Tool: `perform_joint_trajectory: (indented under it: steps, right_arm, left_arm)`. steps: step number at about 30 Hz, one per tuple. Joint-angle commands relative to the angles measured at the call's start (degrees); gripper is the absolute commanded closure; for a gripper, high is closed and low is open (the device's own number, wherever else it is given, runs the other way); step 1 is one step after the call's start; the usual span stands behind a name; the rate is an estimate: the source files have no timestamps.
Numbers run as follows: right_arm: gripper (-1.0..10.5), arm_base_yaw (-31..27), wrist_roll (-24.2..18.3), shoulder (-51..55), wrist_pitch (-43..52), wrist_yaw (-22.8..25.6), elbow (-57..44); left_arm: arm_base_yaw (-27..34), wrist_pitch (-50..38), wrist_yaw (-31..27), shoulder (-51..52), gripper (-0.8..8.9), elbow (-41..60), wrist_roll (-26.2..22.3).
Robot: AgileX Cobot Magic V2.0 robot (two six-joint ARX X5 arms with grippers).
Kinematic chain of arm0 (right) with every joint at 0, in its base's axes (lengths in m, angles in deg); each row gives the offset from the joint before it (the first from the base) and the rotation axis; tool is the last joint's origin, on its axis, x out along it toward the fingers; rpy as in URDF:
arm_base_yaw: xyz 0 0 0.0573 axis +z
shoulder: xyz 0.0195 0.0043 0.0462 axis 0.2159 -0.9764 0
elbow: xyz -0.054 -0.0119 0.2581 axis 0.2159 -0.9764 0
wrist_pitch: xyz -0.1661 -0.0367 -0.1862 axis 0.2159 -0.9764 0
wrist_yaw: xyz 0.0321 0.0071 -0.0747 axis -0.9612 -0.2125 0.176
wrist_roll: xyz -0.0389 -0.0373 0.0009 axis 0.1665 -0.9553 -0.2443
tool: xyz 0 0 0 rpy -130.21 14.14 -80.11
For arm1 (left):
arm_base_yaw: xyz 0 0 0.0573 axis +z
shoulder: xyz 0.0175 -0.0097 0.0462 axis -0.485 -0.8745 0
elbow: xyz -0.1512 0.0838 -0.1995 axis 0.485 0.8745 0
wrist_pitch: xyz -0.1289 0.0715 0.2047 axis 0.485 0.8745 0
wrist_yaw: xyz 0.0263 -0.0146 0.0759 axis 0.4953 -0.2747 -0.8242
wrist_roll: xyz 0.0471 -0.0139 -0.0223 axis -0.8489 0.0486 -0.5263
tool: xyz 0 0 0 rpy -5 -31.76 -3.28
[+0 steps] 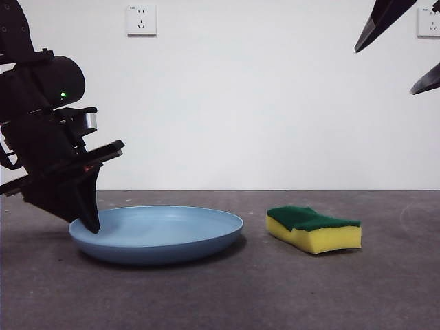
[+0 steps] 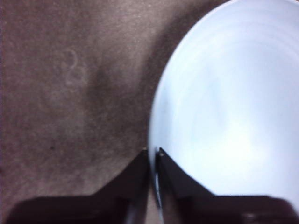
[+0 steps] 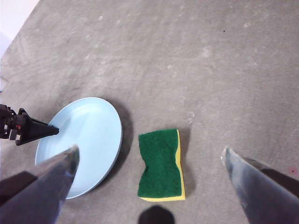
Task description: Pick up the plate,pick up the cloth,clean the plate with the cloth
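The light-blue plate [image 1: 165, 234] lies flat on the grey table. My left gripper [image 1: 89, 221] is down at the plate's left rim, and in the left wrist view its jaws [image 2: 153, 152] are shut on that thin rim of the plate [image 2: 224, 107]. The cloth [image 1: 316, 230], a yellow sponge with a green top, rests on the table just right of the plate, untouched. My right gripper [image 1: 385, 69] hangs high at the upper right, open and holding nothing. From its wrist view the right gripper [image 3: 150, 150] is above the cloth [image 3: 161, 163] and the plate [image 3: 88, 135].
The grey table [image 1: 275, 295] ends at a white wall with a power socket [image 1: 141, 20]. In the right wrist view the left arm's black tip [image 3: 32, 131] reaches over the plate's edge.
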Motion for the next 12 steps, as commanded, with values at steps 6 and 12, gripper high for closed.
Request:
perform_joint_trajectory:
  steps: [6, 12]
  right_arm:
    - [3.8, 5.75, -0.79, -0.57, 0.31, 2.51, 0.33]
    - [3.8, 14.05, -3.85, -5.33, -3.19, 12.72, 2.58]
  left_arm:
    - [-0.28, 1.62, 0.09, 1.16, 8.22, -2.62, -1.40]
    - [-0.48, 7.30, 0.09, 5.92, 8.22, -9.01, -3.41]
